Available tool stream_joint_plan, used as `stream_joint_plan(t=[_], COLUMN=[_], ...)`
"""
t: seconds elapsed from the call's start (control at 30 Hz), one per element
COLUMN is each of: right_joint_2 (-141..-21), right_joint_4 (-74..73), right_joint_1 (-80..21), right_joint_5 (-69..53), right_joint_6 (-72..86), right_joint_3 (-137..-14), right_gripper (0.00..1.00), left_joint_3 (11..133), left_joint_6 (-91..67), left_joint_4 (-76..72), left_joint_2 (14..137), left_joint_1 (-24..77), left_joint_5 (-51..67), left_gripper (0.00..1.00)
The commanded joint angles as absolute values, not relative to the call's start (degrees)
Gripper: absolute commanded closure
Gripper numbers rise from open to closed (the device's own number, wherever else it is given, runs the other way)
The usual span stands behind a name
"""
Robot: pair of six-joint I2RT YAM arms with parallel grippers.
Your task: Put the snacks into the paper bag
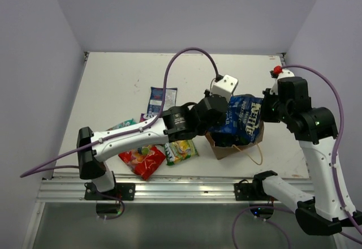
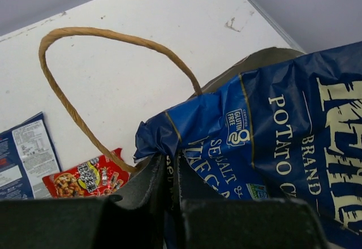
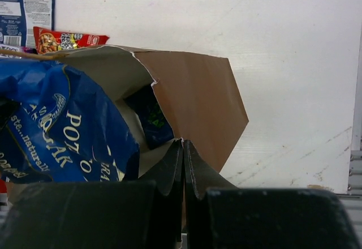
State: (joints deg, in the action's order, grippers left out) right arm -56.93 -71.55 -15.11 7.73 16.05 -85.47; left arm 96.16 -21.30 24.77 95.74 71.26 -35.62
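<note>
The brown paper bag [image 1: 229, 147] stands open near the table's front, its mouth and inside showing in the right wrist view [image 3: 195, 99]. My left gripper [image 2: 171, 172] is shut on the edge of a large dark blue chip bag [image 2: 271, 141] and holds it over and partly inside the bag's mouth [image 1: 244, 121]. My right gripper [image 3: 183, 147] is shut on the paper bag's rim at its corner. Another dark packet [image 3: 150, 119] lies inside the bag. A twisted-paper handle [image 2: 68, 99] loops up beside the chip bag.
Loose snacks lie left of the bag: a blue packet [image 1: 161, 99], a red candy bag [image 1: 142, 159], a yellow-green one [image 1: 181, 150], a teal one [image 1: 120, 125]. A small red packet [image 2: 85, 176] lies left of the bag. A metal rail [image 1: 169, 189] runs along the front edge.
</note>
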Motion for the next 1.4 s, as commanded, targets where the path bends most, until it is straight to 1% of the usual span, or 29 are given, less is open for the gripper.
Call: stream_joint_plan(t=[0.0, 0.1, 0.23, 0.3, 0.33, 0.4, 0.43, 0.5, 0.53, 0.57, 0.63, 0.7, 0.73, 0.77, 0.8, 0.83, 0.9, 0.93, 0.97, 1.0, 1.07, 1.17, 1.23, 1.37], right_joint_2=[-55.90, -56.16, -55.90, -55.64, -55.55, -55.46, -55.46, -55.46, -55.46, -55.46, -55.20, -55.28, -55.20, -55.20, -55.20, -55.11, -54.93, -54.84, -54.93, -54.93, -55.19, -55.46, -55.55, -55.28], right_joint_4=[-70.31, -70.58, -70.75, -70.75, -70.66, -70.23, -70.22, -70.05, -69.96, -69.87, -69.79, -69.61, -69.61, -69.52, -69.61, -69.52, -69.09, -68.82, -68.82, -68.73, -68.73, -68.91, -69.34, -69.61], right_joint_1=[-15.29, -15.29, -15.29, -15.29, -15.29, -15.29, -15.29, -15.29, -15.38, -15.29, -15.38, -15.29, -15.29, -15.29, -15.29, -15.29, -15.38, -15.29, -15.29, -15.29, -15.29, -15.29, -15.29, -15.38], right_joint_5=[6.06, 6.06, 5.89, 5.63, 5.54, 5.10, 5.10, 5.18, 5.19, 5.01, 5.10, 5.01, 5.10, 5.01, 5.01, 5.01, 4.83, 4.75, 4.57, 4.57, 4.66, 4.75, 4.83, 4.92], right_joint_6=[16.35, 15.91, 15.82, 15.82, 15.91, 16.00, 15.91, 15.91, 16.08, 16.08, 16.08, 16.08, 16.08, 16.08, 16.08, 16.26, 16.35, 16.52, 16.61, 16.61, 16.61, 16.35, 16.35, 16.35], right_joint_3=[-85.34, -86.04, -85.78, -85.34, -84.91, -84.46, -84.20, -83.85, -83.33, -83.06, -82.44, -82.27, -82.27, -82.27, -82.27, -82.18, -82.09, -81.92, -81.91, -82.00, -82.35, -82.79, -83.23, -83.41], right_gripper=[1.00, 1.00, 1.00, 1.00, 1.00, 1.00, 1.00, 1.00, 1.00, 1.00, 1.00, 1.00, 1.00, 1.00, 1.00, 1.00, 1.00, 1.00, 1.00, 1.00, 1.00, 1.00, 1.00, 1.00], left_joint_3=[102.64, 102.66, 101.35, 100.90, 100.90, 100.46, 100.28, 100.28, 100.98, 103.51, 106.69, 105.49, 103.29, 99.53, 92.27, 88.72, 84.31, 81.33, 80.43, 79.72, 76.74, 73.31, 74.43, 73.83], left_joint_6=[-20.56, -23.72, -24.61, -23.30, -22.77, -20.57, -19.96, -17.32, -16.44, -16.61, -16.52, -15.65, -14.86, -13.72, -12.93, -15.88, -21.77, -26.15, -27.50, -28.21, -27.60, -25.31, -25.66, -24.35], left_joint_4=[34.17, 39.37, 41.31, 40.26, 39.73, 36.57, 35.17, 29.46, 27.96, 26.73, 26.28, 22.96, 18.15, 15.06, 12.33, 12.74, 18.08, 23.59, 25.47, 26.97, 25.33, 17.94, 17.32, 13.63], left_joint_2=[102.01, 104.84, 102.84, 101.61, 101.17, 99.68, 98.80, 95.55, 94.67, 93.44, 92.38, 88.27, 85.98, 81.26, 79.04, 77.36, 76.81, 78.21, 82.49, 84.79, 89.45, 93.23, 97.01, 100.27], left_joint_1=[71.19, 71.28, 71.37, 71.37, 71.28, 71.37, 71.80, 72.59, 73.21, 73.39, 73.48, 73.48, 73.48, 73.30, 70.69, 67.62, 58.76, 48.27, 43.81, 37.16, 33.50, 31.47, 29.89, 28.13], left_joint_5=[-41.31, -43.31, -48.93, -49.31, -48.44, -46.24, -44.84, -43.86, -43.68, -43.59, -43.51, -45.34, -51.70, -55.51, -59.81, -59.77, -55.75, -48.85, -45.82, -39.96, -36.14, -30.95, -28.57, -25.76], left_gripper=[0.92, 0.99, 1.00, 0.99, 0.92, 0.85, 0.68, 0.48, 0.32, 0.28, 0.23, 0.23, 0.20, 0.19, 0.18, 0.17, 0.16, 0.15, 0.15, 0.15, 0.14, 0.13, 0.13, 0.12])
